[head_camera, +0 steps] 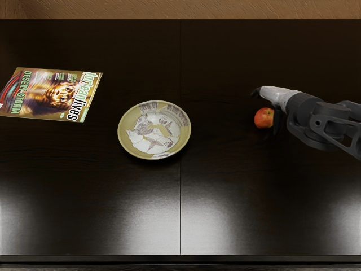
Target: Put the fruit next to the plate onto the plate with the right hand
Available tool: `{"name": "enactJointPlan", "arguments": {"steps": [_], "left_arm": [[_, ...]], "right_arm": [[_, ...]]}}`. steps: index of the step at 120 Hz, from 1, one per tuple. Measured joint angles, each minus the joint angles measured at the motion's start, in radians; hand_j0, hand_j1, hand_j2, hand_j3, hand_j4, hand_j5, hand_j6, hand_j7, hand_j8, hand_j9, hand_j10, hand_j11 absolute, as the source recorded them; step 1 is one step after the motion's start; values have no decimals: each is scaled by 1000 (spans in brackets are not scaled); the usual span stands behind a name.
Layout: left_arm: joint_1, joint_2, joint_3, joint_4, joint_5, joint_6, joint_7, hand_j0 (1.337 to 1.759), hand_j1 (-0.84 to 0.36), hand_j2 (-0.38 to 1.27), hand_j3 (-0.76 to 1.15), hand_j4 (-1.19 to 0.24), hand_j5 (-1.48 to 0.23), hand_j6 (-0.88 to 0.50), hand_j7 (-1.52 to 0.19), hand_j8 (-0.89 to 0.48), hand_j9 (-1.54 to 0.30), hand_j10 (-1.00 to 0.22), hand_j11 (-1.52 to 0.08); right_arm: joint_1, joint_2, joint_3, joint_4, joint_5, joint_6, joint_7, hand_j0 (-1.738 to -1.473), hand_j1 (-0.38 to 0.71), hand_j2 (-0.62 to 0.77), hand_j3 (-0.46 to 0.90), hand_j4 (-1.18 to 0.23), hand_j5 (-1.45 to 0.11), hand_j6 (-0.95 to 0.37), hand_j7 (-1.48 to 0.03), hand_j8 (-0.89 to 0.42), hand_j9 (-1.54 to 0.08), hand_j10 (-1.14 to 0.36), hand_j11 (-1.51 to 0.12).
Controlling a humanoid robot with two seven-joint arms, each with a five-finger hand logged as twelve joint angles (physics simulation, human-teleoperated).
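Red-orange round fruit (263, 118) is shown on the dark glossy table (225, 197), well right of the yellow patterned plate (122, 129). The grey right hand (274, 101) is placed against it; whether it is grasped cannot be told. A firm hold should be secured before lifting.

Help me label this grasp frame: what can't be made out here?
Head view only:
- Whether the right hand grips the fruit or just touches it: its dark parts blend into the dark table.
- The fruit's right side: behind the hand.
- The right arm: cut by the right edge.
- Small print on the magazine: too small.
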Motion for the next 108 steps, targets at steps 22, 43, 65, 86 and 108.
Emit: {"name": "enactJointPlan", "arguments": {"steps": [22,43,65,86,108], "left_arm": [[0,0,0,0,0,0,0,1658,349,0,0,0,0,0,0,0,0,0,0],[0,0,0,0,0,0,0,1658,349,0,0,0,0,0,0,0,0,0,0],[0,0,0,0,0,0,0,1658,349,0,0,0,0,0,0,0,0,0,0],[0,0,0,0,0,0,0,1658,349,0,0,0,0,0,0,0,0,0,0],[0,0,0,0,0,0,0,1658,349,0,0,0,0,0,0,0,0,0,0]], "right_arm": [[0,41,-4,-57,0,2,0,-1658,-107,-38,0,-208,-265,-210,-264,-208,-265,-207,-265],[-2,50,-5,-71,0,3,0,-1658,-97,-40,0,-216,-276,-218,-275,-216,-275,-215,-275],[-8,52,-7,-72,-3,1,0,-1658,-77,-43,0,-233,-298,-234,-297,-233,-297,-232,-297],[-16,53,-7,-72,-7,0,0,-1658,-56,-46,0,-250,-320,-252,-320,-251,-320,-249,-320],[-22,52,-7,-74,-8,-1,0,-1658,-10,-54,0,-288,-370,-290,-369,-288,-370,-287,-369]]}}
